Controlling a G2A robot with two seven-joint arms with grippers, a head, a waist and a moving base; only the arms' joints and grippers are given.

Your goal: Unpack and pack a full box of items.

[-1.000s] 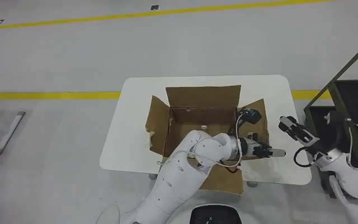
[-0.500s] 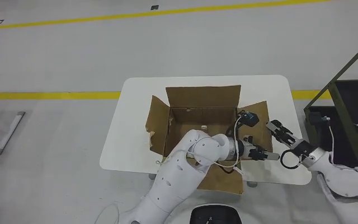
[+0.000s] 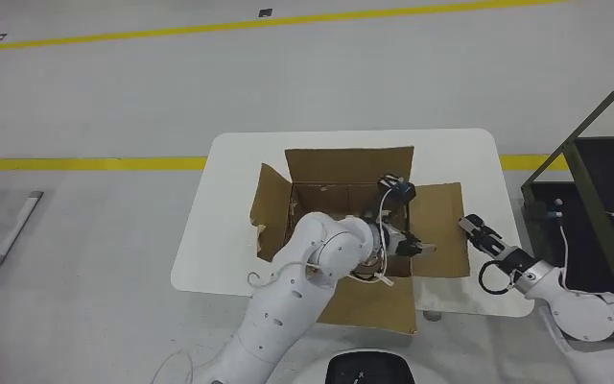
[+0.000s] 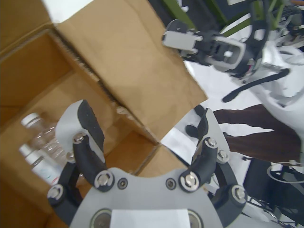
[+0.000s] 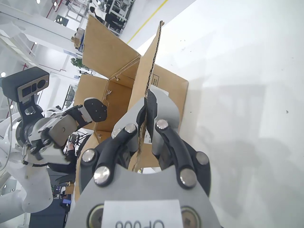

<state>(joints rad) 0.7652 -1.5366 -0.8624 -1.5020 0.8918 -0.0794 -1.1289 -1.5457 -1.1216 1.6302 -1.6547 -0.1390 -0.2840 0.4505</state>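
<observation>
You're seeing the open cardboard box sitting mid-table with clear bottles inside, and your left gripper is hanging over the box's right part, fingers spread wide and holding nothing. Just right of it, your right gripper is pinching the outer edge of the box's right flap, fingers clenched on the cardboard. The white table is standing on a grey floor with a yellow line running across, and a green rack is showing at far right.
</observation>
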